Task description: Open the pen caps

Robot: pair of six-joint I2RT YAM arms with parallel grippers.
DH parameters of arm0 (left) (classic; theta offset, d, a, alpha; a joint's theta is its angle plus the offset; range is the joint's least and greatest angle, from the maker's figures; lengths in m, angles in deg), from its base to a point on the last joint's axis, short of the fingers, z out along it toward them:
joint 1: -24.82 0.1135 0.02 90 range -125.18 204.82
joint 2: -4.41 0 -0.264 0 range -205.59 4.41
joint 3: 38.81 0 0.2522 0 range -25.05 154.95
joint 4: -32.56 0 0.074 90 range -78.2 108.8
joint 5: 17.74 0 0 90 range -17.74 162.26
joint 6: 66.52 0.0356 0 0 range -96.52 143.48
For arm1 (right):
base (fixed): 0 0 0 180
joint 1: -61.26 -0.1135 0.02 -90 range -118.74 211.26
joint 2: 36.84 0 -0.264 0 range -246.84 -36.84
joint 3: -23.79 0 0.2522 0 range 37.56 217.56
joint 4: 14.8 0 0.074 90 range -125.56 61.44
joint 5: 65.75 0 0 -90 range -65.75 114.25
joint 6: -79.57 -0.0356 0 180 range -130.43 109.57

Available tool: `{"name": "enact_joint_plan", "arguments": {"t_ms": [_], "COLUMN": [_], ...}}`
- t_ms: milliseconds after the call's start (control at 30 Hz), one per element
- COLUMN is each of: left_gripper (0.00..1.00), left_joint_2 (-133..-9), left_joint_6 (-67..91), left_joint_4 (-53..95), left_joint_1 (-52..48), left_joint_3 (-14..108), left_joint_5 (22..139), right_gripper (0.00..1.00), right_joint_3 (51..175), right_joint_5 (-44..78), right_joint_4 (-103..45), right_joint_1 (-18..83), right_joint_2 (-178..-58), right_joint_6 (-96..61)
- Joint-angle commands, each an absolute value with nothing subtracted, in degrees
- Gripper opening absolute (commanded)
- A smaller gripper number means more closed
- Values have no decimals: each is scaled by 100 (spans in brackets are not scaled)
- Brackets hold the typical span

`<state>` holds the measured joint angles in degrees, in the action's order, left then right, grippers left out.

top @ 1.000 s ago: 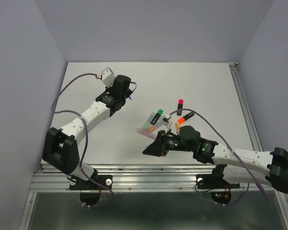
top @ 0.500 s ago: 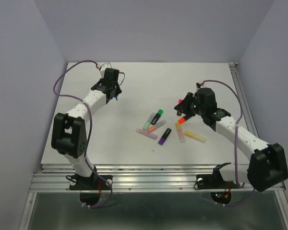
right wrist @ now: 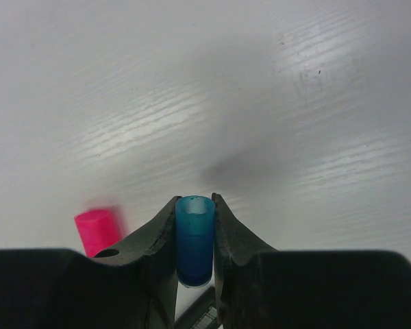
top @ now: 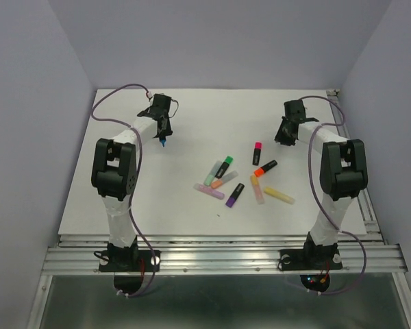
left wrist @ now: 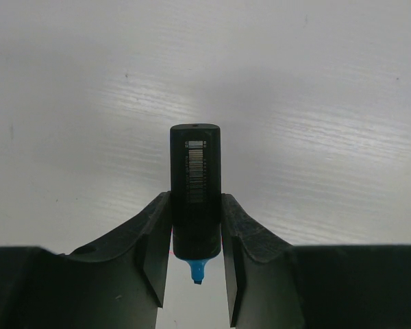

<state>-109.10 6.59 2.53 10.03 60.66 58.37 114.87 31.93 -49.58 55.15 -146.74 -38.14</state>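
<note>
Right wrist view: the right pincer point(right wrist: 194, 200) is pinching the blue cap point(right wrist: 194, 236), open end pointing away, with a pink cap point(right wrist: 96, 229) on the table point(right wrist: 192, 82) just left of it. The left pincer point(left wrist: 195, 199) clamps the black barrel point(left wrist: 195, 164), blue tip point(left wrist: 197, 271) bared. That one's open! The pen cluster point(top: 226, 181) lies between both arms, and its pink-topped pen looks nearer the right.

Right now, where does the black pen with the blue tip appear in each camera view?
Top external: upper left, the black pen points its blue tip down from the left hand.
Left wrist: centre, the pen is clamped between the fingers.
Right wrist: not in it; the right hand grips a blue cap.
Shared landmark: the white table.
</note>
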Motion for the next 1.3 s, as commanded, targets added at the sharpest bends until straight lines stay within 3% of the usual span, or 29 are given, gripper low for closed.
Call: {"name": "enact_joint_plan", "arguments": {"t_ms": [0,133,167,367,500,700,767,1000,1067,1267], "left_gripper": [6,15,21,33,68,87,99,99,99,99], "left_joint_2": [-11054,-11292,-11318,-11415,-11327,-10731,-10370,-9158,-8814,-7945], "left_joint_6": [889,924,898,889,871,863,819,372,195,-464], "left_joint_4": [-71,-211,-229,-317,-317,-89,60,482,431,342], "left_joint_1": [1014,1014,1014,1014,1014,1023,1014,1005,1014,1005], "left_joint_3": [6582,6741,6776,6776,6715,6399,6171,5179,5019,4404], "left_joint_5": [5767,5837,5855,5951,6083,6452,6610,6892,6752,6541], "right_gripper": [7,9,10,17,20,21,22,31,38,42], "right_joint_3": [12175,12482,12579,12615,12562,12492,12466,12308,12255,12070], "right_joint_5": [3690,3901,3971,3998,4086,3954,3945,3892,3910,3989], "right_joint_4": [-5352,-5633,-5729,-5766,-5757,-5722,-5722,-5687,-5678,-5686], "right_joint_1": [5528,5519,5528,5528,5528,5519,5528,5528,5528,5519], "right_joint_2": [-14863,-15197,-15249,-15373,-15399,-15364,-15338,-15206,-15136,-14908], "right_joint_6": [-3399,-3320,-3285,-3249,-3205,-3065,-3039,-3056,-3091,-3188]}}
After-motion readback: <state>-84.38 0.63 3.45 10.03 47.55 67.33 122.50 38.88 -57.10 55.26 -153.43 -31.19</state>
